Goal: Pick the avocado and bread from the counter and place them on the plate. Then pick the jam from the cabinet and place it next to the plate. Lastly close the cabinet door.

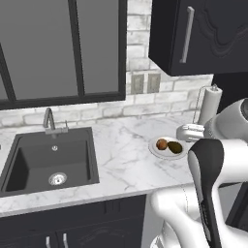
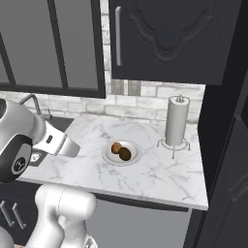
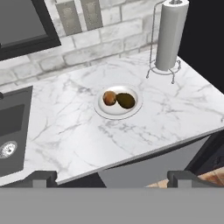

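The pale round plate [image 1: 156, 151] [image 2: 135, 158] [image 3: 134, 109] lies on the white marble counter [image 1: 121, 160] [image 3: 70, 127]. The orange-brown bread [image 1: 162, 144] [image 2: 116, 147] [image 3: 109, 97] and the dark green avocado [image 1: 175, 147] [image 2: 125, 153] [image 3: 126, 100] rest on it side by side, touching. My gripper [image 3: 113, 178] [image 1: 183, 132] hangs open and empty in front of the counter edge, well above and short of the plate. The black cabinet [image 1: 213, 34] [image 2: 169, 34] hangs over the counter; its door with the long pale handle [image 1: 187, 35] [image 2: 117, 36] looks flush. The jam is hidden.
A paper towel roll on a wire stand [image 1: 209, 104] [image 2: 176, 121] [image 3: 171, 35] is at the back right of the counter. The black sink [image 1: 48, 162] [image 3: 11, 131] with its tap [image 1: 49, 120] is on the left. A tall black unit [image 2: 225, 145] bounds the counter's right end.
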You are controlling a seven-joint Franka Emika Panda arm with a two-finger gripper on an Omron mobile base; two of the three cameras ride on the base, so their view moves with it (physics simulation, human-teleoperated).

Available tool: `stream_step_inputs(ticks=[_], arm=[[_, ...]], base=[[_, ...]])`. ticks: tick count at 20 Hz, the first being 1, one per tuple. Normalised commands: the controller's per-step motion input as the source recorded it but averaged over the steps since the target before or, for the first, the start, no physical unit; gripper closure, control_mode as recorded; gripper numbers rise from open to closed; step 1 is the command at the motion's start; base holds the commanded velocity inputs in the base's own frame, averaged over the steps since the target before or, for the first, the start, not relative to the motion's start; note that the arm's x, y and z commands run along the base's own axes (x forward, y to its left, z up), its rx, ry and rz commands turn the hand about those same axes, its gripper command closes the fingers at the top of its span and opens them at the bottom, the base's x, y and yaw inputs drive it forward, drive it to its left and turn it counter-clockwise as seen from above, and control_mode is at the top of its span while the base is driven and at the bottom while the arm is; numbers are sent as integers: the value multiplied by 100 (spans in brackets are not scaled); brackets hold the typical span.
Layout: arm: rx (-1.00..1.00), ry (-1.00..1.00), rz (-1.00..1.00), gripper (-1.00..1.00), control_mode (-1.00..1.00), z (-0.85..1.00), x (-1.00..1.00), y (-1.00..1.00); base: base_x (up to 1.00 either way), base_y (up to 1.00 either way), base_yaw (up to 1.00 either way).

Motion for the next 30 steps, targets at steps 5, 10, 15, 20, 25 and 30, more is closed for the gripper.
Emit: stream_step_inputs(ticks=[5, 10, 15, 20, 25, 30], arm=[[0, 0, 0, -100, 100, 0, 0, 0], [0, 0, 0, -100, 100, 0, 0, 0], [0, 0, 0, -100, 100, 0, 0, 0], [0, 0, 0, -100, 100, 0, 0, 0], [0, 0, 0, -100, 100, 0, 0, 0], [0, 0, 0, -100, 100, 0, 0, 0]], base=[[-22, -4, 0], [-39, -24, -1], [-46, -33, -3], [-45, -35, -4], [-48, -40, -9], [-46, -43, -16]])
